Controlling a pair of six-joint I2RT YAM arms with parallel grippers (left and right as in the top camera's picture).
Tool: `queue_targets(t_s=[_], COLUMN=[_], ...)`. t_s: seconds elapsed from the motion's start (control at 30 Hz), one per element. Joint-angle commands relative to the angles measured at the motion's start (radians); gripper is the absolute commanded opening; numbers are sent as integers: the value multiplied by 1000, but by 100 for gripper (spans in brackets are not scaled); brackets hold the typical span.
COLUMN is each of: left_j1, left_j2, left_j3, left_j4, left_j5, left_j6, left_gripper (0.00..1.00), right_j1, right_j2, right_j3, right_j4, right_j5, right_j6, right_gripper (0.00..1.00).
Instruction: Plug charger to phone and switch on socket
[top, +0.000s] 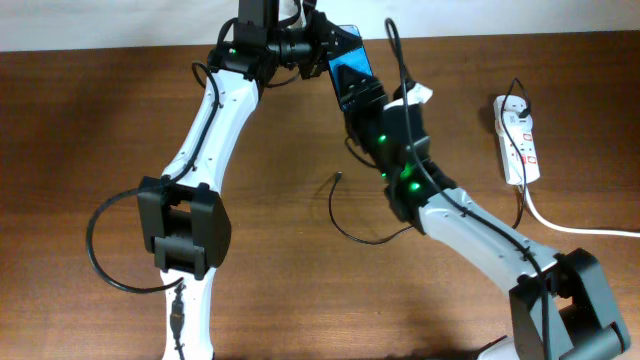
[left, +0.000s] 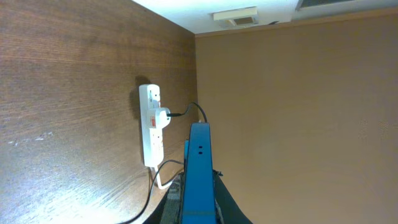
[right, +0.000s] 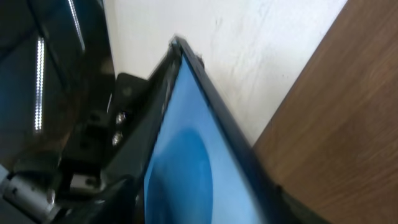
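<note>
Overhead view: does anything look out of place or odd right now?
Yes. The charger's plug tip lies loose in the middle of the table, cable curled, with neither arm's jaws near it. Both are up at the phone, which is lifted clear and tilted. The power strip looks normal.

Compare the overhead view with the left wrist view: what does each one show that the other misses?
Only overhead: the charger cable curling loose on the table, its tip unplugged and apart from the phone, whose blue screen shows.
Only left wrist: the phone seen edge-on, plus a wall and a wall fixture.
Both: the phone held up, and the power strip lying on the wood, with a black lead plugged into it and its white cord trailing off.
</note>
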Motion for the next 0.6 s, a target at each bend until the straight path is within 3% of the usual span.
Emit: queue_targets(t_s=[0.0, 0.07, 0.13, 0.23, 0.3, 0.47, 0.57], left_j1=[31, 56, 89, 146, 194, 296, 344], left_j2=[-18, -18, -18, -18, -18, -18, -18], left_j3=[18, 18, 18, 18, 18, 18, 18], left_j4=[-48, -97, -159, -275, -443, -781, -906], left_j5=[2, 2, 13, 31, 26, 33, 142], left_j6=[25, 72, 132, 285, 429, 721, 974], left_gripper=[0, 0, 0, 0, 0, 0, 0], right_j1=[-101, -161, -227, -296, -309, -287, -251], right_j2=[-15, -31, -50, -69, -71, -70, -70], right_j3=[-9, -9, -9, -8, -4, 33, 116], right_j4=[3, -8, -71, -251, -439, -733, -913], right_j5=[-186, -293, -416, -551, -589, -575, -512], right_j6=[-95, -158, -217, -375, -547, -806, -914], right_gripper=[74, 88, 96, 97, 98, 96, 95])
